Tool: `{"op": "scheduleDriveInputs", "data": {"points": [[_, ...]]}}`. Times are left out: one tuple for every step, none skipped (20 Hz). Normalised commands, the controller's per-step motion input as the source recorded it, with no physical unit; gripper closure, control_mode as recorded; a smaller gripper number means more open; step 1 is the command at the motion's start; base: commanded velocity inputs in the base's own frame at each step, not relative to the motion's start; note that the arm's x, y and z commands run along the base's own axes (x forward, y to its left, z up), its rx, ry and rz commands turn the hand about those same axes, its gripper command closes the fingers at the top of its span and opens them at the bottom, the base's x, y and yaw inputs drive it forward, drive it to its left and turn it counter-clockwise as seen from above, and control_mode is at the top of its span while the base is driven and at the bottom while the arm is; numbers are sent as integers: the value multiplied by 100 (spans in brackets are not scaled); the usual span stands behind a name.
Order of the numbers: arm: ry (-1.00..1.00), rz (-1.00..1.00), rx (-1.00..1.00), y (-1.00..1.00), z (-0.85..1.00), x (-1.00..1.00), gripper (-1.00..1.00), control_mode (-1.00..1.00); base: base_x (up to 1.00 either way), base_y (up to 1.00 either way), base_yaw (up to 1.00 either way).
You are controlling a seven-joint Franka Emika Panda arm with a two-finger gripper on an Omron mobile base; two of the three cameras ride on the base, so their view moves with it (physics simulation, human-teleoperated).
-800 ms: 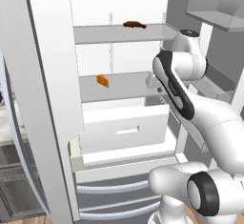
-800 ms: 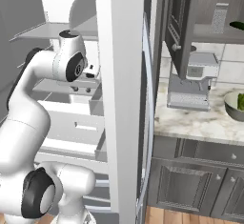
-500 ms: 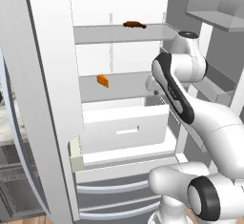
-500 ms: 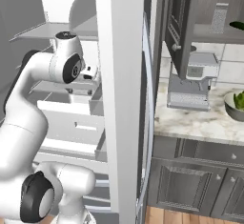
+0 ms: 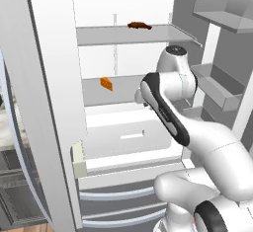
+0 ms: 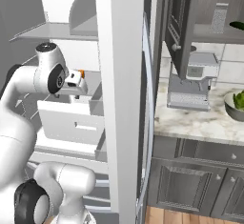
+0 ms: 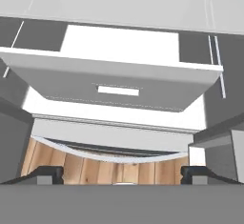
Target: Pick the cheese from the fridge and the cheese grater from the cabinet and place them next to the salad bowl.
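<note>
Inside the open fridge point(image 5: 54, 78), the gripper point(image 7: 122, 173) hangs above the white drawer point(image 7: 119, 82) with jaws spread wide and nothing between them. The cheese point(image 5: 106, 83) sits on the middle shelf point(image 5: 128, 89) near its left edge — apart from the arm. A dark brown item point(image 5: 140, 25) lies on the top shelf. In the cabinet point(image 6: 190, 27), the cheese grater point(image 6: 219, 18) stands upright — the salad bowl point(image 6: 237, 106) rests on the counter's right edge.

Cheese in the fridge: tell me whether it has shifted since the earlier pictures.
No. The cheese lies at the same spot on its grey shelf, still below and left of the dark brown item.
</note>
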Motion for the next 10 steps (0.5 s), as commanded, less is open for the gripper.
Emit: {"op": "scheduleDriveInputs", "data": {"points": [[-18, 3, 0, 46, -16, 26, -100, -100, 0, 0, 0], [-19, 0, 0, 43, -14, 31, -100, -100, 0, 0, 0], [-22, 0, 0, 41, -11, 35, -100, -100, 0, 0, 0], [-23, 0, 0, 37, -11, 37, -100, -100, 0, 0, 0], [-22, 0, 0, 34, -9, 42, -100, -100, 0, 0, 0], [-17, 1, 0, 29, -6, 46, -100, -100, 0, 0, 0], [-12, 1, 1, 26, -4, 51, -100, -100, 0, 0, 0], [-7, 1, 6, 24, -1, 56, -100, -100, 0, 0, 0], [-3, 0, 10, 21, 0, 61, -100, -100, 0, 0, 0], [-1, 0, 10, 26, 0, 62, -100, -100, 0, 0, 0]]}}
